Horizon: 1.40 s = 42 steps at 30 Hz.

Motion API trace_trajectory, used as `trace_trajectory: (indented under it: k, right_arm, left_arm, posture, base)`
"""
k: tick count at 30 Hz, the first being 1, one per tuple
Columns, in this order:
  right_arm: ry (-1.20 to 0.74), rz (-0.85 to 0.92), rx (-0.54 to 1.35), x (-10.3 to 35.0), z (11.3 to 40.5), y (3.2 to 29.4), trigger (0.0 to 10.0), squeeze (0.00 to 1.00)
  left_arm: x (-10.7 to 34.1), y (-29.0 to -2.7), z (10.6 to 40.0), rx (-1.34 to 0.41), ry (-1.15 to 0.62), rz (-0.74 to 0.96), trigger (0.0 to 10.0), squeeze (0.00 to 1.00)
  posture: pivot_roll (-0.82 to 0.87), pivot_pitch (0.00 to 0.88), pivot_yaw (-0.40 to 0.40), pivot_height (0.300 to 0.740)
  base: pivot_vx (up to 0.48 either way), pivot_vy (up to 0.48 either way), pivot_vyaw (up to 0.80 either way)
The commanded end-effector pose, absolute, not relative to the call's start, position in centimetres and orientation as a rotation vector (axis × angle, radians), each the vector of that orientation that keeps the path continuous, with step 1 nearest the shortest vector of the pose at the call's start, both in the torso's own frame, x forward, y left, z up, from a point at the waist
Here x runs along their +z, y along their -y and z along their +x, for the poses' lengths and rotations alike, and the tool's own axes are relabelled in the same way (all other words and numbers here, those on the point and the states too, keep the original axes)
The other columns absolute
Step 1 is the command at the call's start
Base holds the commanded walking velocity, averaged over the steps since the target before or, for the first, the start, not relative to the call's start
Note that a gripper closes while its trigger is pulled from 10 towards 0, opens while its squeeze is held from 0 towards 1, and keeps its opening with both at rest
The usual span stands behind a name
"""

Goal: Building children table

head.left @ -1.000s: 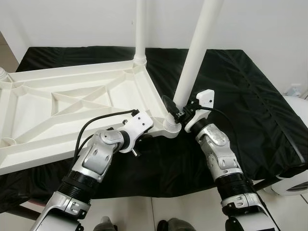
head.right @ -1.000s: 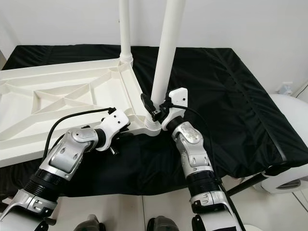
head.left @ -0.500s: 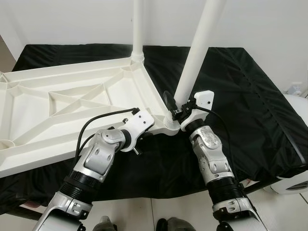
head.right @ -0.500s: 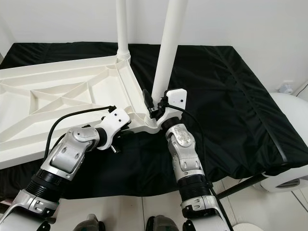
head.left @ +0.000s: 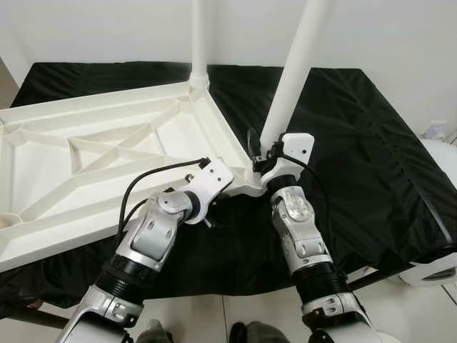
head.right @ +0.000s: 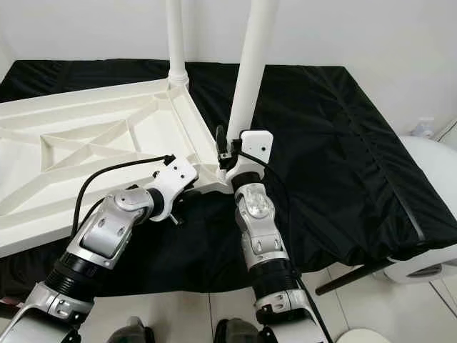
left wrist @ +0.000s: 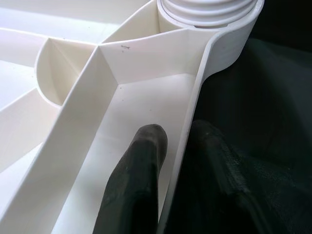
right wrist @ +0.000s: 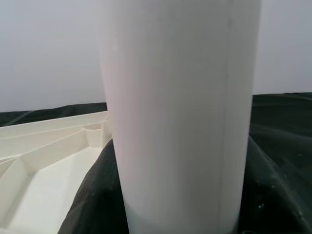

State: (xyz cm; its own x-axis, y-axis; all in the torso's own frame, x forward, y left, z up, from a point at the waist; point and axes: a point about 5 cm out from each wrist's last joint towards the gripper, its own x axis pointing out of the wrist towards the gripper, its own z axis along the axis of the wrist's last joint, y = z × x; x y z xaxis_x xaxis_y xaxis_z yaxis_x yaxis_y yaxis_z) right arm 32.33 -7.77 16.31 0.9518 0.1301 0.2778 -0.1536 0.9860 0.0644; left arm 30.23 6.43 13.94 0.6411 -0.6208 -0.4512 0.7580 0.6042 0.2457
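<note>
A white plastic children's tabletop (head.left: 107,153) lies upside down, ribbed underside up, on a worktop draped in black cloth (head.left: 371,143). Two white legs stand up from its corners: a far leg (head.left: 199,36) at the back corner and a near leg (head.left: 294,68) rising from the threaded socket (left wrist: 209,10) at the front corner closest to the robot. The near leg's long axis runs almost straight up, leaning slightly, and the coming move, probably twisting it home, turns on that axis. The right claw (head.left: 258,153) sits right at the foot of this leg, just above the socket, its black fingers wrapped around the white tube; in the right wrist view the leg is directly in front of the camera, so the claw is clasping it from the robot's side. The left claw (left wrist: 175,156) is just beside it, to the left of the socket, pinching the tabletop's thin outer rim, one finger (left wrist: 141,161) inside the rim and the other outside against the cloth, bracing the top. The right arm is the one on the leg; the left one steadies.
</note>
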Motion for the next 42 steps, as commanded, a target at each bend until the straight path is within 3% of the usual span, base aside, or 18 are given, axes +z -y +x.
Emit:
trace_trajectory:
  k: [1,12,21,22,23,42]
  right_arm:
    - [0.126,0.073,0.162,13.2,31.9,6.7,10.0,0.0]
    - [0.135,0.075,0.141,13.2,31.9,6.8,10.0,0.0]
    - [0.146,0.07,0.078,13.3,32.2,8.4,10.0,0.0]
    - [0.149,0.077,0.075,13.3,32.3,8.6,10.0,0.47]
    - [0.149,0.09,0.077,13.4,32.3,8.7,10.0,1.0]
    - [0.169,0.062,0.083,13.7,32.7,9.6,10.0,1.0]
  left_arm:
    - [18.5,-3.9,30.0,-0.883,-0.113,0.434,10.0,0.0]
    - [18.9,-3.9,30.2,-0.864,-0.103,0.428,10.0,0.0]
    - [18.8,-4.0,30.4,-0.853,-0.104,0.432,10.0,0.0]
    - [18.8,-4.0,30.4,-0.853,-0.104,0.432,10.0,0.0]
    - [18.8,-4.0,30.4,-0.853,-0.104,0.432,10.0,0.0]
    - [18.6,-3.7,30.2,-0.872,-0.106,0.431,10.0,0.0]
  posture:
    - [0.02,0.036,-0.069,0.74]
    - [0.03,0.025,-0.075,0.74]
    - [0.03,0.006,-0.078,0.74]
    - [0.03,0.003,-0.077,0.74]
    - [0.03,0.0,-0.077,0.74]
    - [0.02,0.0,-0.075,0.74]
  base:
    - [0.0,0.0,0.0]
    - [0.0,0.0,0.0]
    - [0.0,0.0,0.0]
    - [0.0,0.0,0.0]
    - [0.0,0.0,0.0]
    - [0.0,0.0,0.0]
